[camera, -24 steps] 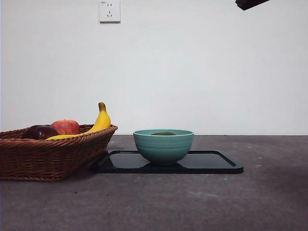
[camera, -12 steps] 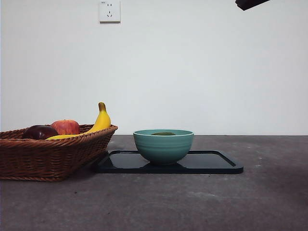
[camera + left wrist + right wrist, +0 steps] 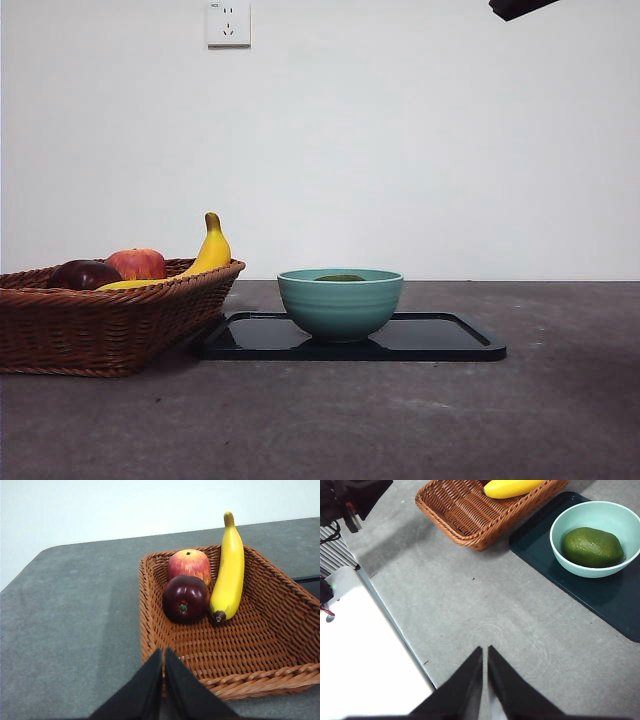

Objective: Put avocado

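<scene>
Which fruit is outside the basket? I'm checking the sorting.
The avocado: the dark green oval fruit lying alone in the teal bowl on the black tray. The banana, red apple and dark maroon fruit all lie in the wicker basket.

From the front, the teal bowl [image 3: 340, 303] is hiding nearly all of the avocado [image 3: 340, 278], just a dark green sliver is peeking over the rim. The wicker basket [image 3: 100, 325] is running off the side edge, and its wall is covering the lower parts of the red apple [image 3: 137, 263], the maroon fruit [image 3: 84, 274] and the banana [image 3: 207, 252]. In the right wrist view the dark tray [image 3: 600, 600] is getting cut off at the edge.
</scene>
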Motion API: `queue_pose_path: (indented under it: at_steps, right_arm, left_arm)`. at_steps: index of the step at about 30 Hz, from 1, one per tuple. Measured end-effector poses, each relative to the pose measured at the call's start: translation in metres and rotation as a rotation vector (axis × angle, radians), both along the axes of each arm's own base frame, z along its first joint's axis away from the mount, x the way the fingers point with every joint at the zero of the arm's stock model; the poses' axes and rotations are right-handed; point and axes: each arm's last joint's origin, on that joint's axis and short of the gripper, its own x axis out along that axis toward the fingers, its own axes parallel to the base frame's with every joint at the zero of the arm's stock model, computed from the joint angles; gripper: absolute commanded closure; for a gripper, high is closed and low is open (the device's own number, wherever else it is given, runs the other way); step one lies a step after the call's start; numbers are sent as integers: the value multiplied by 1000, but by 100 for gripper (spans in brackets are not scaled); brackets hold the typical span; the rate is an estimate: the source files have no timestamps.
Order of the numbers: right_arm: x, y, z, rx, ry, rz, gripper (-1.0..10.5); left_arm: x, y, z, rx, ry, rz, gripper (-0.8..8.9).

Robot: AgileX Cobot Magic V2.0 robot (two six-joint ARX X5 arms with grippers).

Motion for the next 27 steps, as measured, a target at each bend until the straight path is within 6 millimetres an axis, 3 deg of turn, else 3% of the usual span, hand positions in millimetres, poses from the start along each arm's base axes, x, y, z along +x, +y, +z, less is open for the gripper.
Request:
queue_pose_path:
  at_steps: [18,27]
  right_arm:
    - [0,-1,1,1,-5,-6,940]
    - [2,-47,17,80,-254,-263,940]
  left_arm:
    - [0,0,0,0,0,0,806]
    - [0,0,0,0,0,0,806]
